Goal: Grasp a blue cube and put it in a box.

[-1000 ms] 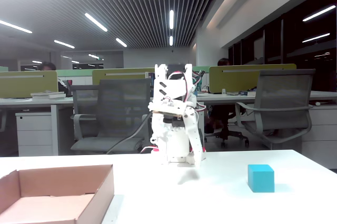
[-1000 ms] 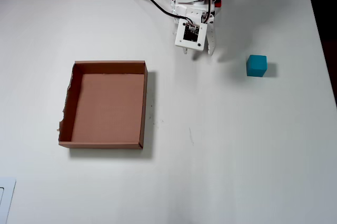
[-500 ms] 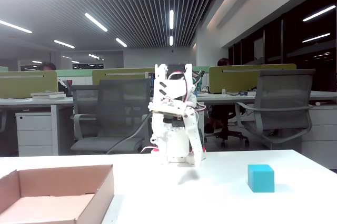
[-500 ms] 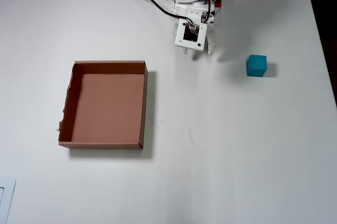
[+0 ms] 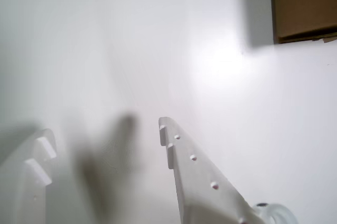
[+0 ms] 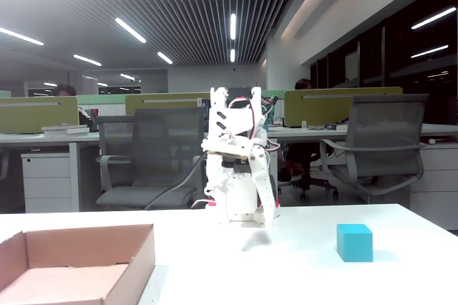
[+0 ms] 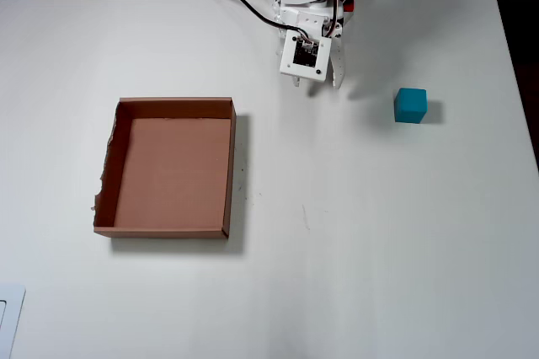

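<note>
The blue cube sits on the white table, to the right of the arm in the overhead view, and at the right in the fixed view. The brown cardboard box lies open and empty at the left; one corner shows at the top right of the wrist view. My gripper hangs folded near the arm's base, pointing down just above the table. In the wrist view its two white fingers stand apart with bare table between them. The cube is out of the wrist view.
The arm's base and its cables sit at the table's far edge. A white object pokes in at the lower left corner of the overhead view. Office chairs and desks stand behind the table.
</note>
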